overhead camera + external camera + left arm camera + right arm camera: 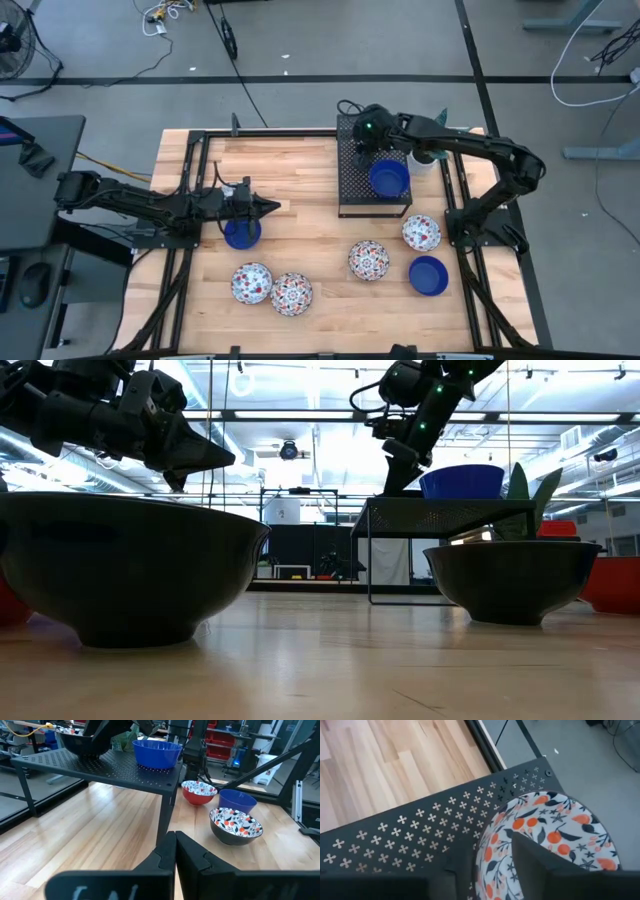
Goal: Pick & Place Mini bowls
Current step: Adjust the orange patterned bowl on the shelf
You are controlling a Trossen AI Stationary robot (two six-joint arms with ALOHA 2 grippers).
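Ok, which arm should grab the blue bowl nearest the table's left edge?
Left. The left gripper hangs right beside that blue bowl; the right gripper is far off at the rack, at a patterned bowl.

The table (310,190) was pale blond wood with a black frame, and the perforated rack (352,190) on it was black, punched with small flower-shaped holes. Three mini bowls were solid glossy blue: one on the rack (389,179), one under the left gripper (241,234), one near the right edge (428,275). Four others (369,260) were white with red-and-blue floral print, and both arms were dark.
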